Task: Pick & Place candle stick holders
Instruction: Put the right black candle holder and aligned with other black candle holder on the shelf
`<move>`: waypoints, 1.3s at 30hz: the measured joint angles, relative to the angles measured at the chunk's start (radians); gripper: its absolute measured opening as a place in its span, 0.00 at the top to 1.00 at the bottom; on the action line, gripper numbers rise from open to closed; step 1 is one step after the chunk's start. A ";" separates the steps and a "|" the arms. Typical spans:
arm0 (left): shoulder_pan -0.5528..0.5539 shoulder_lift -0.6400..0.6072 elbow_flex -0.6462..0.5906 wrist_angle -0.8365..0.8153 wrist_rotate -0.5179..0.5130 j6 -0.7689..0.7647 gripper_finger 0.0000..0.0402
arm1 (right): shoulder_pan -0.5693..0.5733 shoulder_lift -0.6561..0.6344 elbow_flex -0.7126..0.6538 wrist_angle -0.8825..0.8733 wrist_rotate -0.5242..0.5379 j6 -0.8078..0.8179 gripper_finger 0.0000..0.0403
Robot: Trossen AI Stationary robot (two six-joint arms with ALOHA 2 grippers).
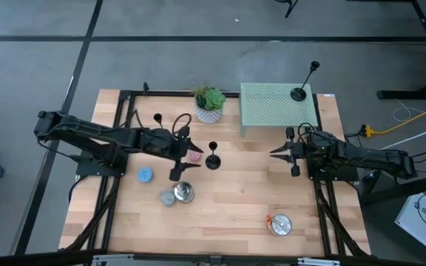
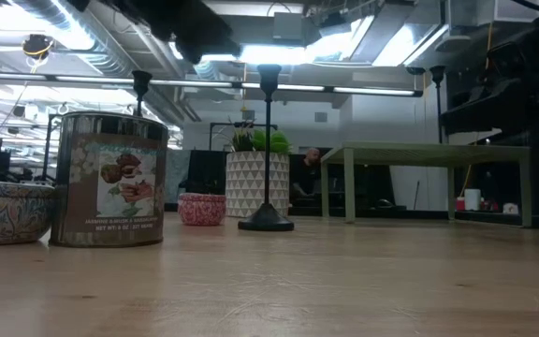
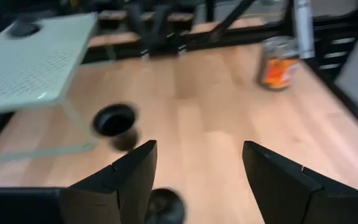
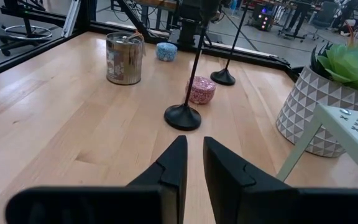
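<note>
A wooden desk [image 1: 228, 199] is carrying three candle stick holders [image 1: 213, 159]: one standing on the green rack [image 1: 272, 111], two left of it. The left claw [image 1: 186, 154], released, is hovering just beside the middle holder, probably about to grasp it. The right claw [image 1: 283, 153] is waiting nearly clenched, empty, below the rack.

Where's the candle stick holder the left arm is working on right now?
In the high view that candle stick holder stands upright mid-table, beside the pink candle, just off the open left gripper and in front of the potted plant.
</note>
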 joint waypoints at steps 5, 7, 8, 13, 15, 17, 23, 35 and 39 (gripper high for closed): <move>0.012 0.065 0.000 0.006 -0.078 -0.076 0.41 | 0.000 0.000 0.000 0.000 0.000 0.001 0.87; 0.020 0.090 0.000 0.013 -0.078 -0.106 0.41 | 0.000 0.000 0.000 0.000 0.000 0.003 0.87; 0.023 0.105 0.000 0.016 -0.080 -0.115 0.41 | 0.000 0.000 0.000 0.000 0.000 0.003 0.87; 0.039 0.189 0.000 0.086 -0.081 -0.137 0.42 | 0.000 0.000 0.000 0.000 0.000 0.003 0.87; 0.043 0.224 0.000 0.141 -0.081 -0.139 0.42 | 0.000 0.000 0.000 0.000 0.000 0.003 0.87; 0.047 0.252 0.001 0.195 -0.086 -0.123 0.42 | 0.000 0.000 0.000 0.000 0.000 0.003 0.87; 0.049 0.283 0.001 0.222 -0.193 -0.109 0.43 | 0.000 0.000 0.000 0.000 0.000 0.003 0.87; 0.053 0.283 0.001 0.227 -0.150 -0.113 0.69 | 0.000 0.000 0.000 0.000 0.000 0.003 0.87; 0.055 0.283 0.001 0.242 -0.150 -0.113 0.81 | 0.000 0.000 0.000 0.000 0.000 0.003 0.87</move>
